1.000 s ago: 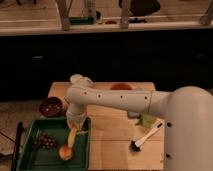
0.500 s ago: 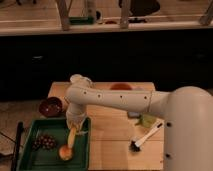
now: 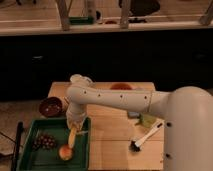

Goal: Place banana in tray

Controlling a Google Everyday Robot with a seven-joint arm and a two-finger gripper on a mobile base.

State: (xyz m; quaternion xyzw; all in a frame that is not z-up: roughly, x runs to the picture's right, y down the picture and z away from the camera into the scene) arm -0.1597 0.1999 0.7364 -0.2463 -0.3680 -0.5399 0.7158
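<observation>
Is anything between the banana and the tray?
Nothing visible. The banana is right under the gripper, over the tray; an orange fruit lies at its lower end, and grapes lie off to the side.

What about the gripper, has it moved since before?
No. The gripper hangs over the tray's top right corner, just as near the brown bowl as before.

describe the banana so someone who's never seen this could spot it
Find the dark-green tray at the lower left of the wooden table. Over its right half the gripper hangs at the arm's end, and the banana is the slim pale-yellow stick just beneath it. It is long and thin, unlike the round orange fruit below it and the dark grape bunch further left.
</observation>
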